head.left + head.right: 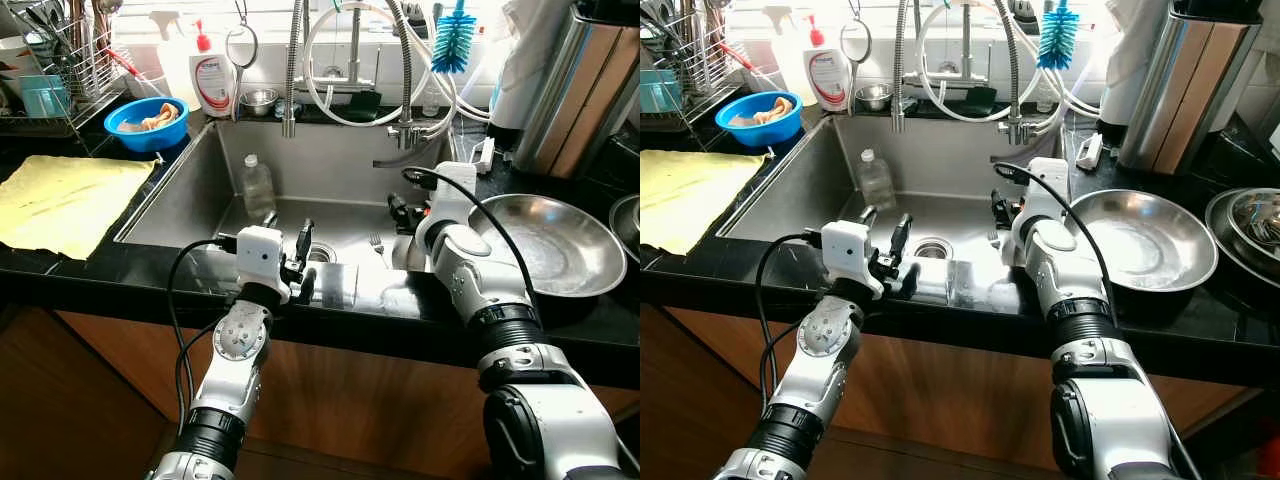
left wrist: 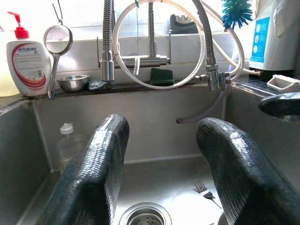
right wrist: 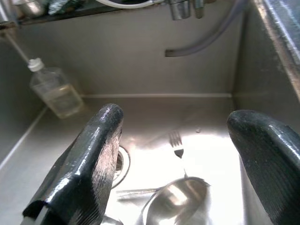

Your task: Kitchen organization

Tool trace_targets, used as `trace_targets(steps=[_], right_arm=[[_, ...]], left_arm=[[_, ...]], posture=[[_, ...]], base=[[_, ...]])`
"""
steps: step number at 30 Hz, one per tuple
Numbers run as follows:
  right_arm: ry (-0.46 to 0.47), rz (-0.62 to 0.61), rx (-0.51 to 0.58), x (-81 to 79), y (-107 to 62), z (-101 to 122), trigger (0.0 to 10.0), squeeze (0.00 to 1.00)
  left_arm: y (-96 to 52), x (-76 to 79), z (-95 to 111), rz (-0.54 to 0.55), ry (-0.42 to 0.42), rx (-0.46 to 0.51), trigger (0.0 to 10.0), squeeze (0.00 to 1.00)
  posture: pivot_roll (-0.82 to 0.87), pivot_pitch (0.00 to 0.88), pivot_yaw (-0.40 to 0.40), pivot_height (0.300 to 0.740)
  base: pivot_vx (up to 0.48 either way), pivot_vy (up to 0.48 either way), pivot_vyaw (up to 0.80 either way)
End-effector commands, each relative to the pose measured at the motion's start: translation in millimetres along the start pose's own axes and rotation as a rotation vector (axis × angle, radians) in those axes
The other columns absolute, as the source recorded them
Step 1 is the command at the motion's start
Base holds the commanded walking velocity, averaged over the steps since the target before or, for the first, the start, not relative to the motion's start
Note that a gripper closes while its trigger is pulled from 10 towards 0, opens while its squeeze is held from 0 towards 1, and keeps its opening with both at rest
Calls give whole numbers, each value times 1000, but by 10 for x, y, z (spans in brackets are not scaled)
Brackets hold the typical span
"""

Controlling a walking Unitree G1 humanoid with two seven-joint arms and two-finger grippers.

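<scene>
The steel sink (image 1: 200,195) is the landmark, sunk into a black counter (image 1: 90,270). On the counter to its left lies a yellow cloth (image 1: 65,200), and behind that cloth stands a blue bowl (image 1: 147,122). To the sink's right sits a wide steel bowl (image 1: 555,245). Behind the sink a soap bottle (image 1: 211,75) stands by the wall, with a blue brush (image 1: 453,40) hanging further right.

Inside the sink, a clear plastic bottle (image 3: 51,89) stands upright near the back left corner. A ladle (image 3: 176,199) lies on the floor near the drain (image 2: 144,216), and a fork (image 3: 177,143) lies just beyond it.

The left gripper (image 1: 290,250) hangs over the sink's front edge, fingers (image 2: 93,168) spread wide, holding nothing. The right gripper (image 3: 180,159) hovers above the ladle and fork, also wide apart and empty.
</scene>
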State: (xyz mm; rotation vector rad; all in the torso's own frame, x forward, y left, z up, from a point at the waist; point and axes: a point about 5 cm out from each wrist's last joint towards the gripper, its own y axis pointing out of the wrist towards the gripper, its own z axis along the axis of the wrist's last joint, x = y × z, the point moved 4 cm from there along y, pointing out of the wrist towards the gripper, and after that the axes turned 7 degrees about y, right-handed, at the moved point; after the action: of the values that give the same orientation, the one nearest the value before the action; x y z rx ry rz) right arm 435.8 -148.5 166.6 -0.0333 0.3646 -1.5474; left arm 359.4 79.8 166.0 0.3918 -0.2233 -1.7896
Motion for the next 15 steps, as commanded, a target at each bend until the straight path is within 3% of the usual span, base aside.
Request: trace_targets(steps=[1, 5, 15], right_arm=[[-17, -22, 27, 6, 0, 85, 10000, 0], [-5, -25, 44, 3, 3, 117, 10000, 0], [-49, 70, 308, -220, -143, 474, 10000, 0]], left_arm=[[16, -2, 9, -7, -8, 3, 10000, 0], [17, -1, 8, -8, -8, 2, 10000, 0], [26, -1, -3, -7, -6, -1, 10000, 0]], posture=[[-141, 0, 58, 740], [-141, 0, 59, 740], [-147, 0, 58, 740]], base=[[0, 0, 0], [0, 0, 0], [0, 0, 0]])
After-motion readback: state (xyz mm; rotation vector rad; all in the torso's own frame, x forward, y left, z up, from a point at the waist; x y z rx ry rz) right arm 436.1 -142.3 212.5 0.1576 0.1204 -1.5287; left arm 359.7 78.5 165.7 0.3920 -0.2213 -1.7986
